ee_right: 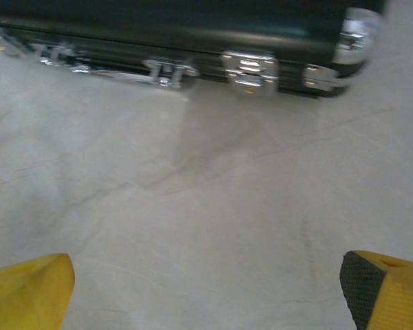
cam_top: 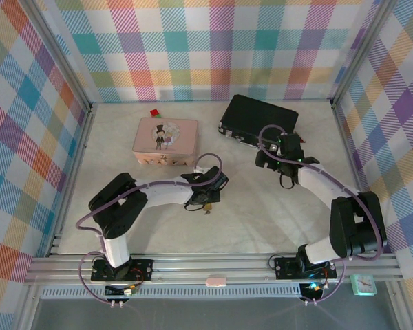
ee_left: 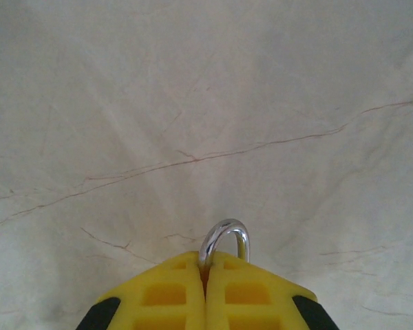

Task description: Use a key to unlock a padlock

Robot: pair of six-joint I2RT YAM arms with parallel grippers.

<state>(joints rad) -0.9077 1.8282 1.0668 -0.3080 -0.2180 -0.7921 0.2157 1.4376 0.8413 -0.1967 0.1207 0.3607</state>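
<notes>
Pink box (cam_top: 165, 141) and black case (cam_top: 258, 119) lying at the far side, well apart from the padlock (ee_left: 224, 224). Left arm (cam_top: 158, 191) folded low over the middle of the table (cam_top: 261, 220), left gripper (ee_left: 206, 268) clamped on the padlock, silver shackle sticking out. Right arm (cam_top: 323, 182) stretched toward the black case, right gripper (ee_right: 206, 275) spread wide, empty.

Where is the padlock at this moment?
The padlock is pinched in the left gripper, shackle poking past its yellow fingers, mid-table just nearer than the pink box.

Box (cam_top: 165, 141) left of case (cam_top: 258, 118) on table (cam_top: 261, 213); padlock (ee_left: 225, 239) in left end effector (ee_left: 206, 269), before box.
</notes>
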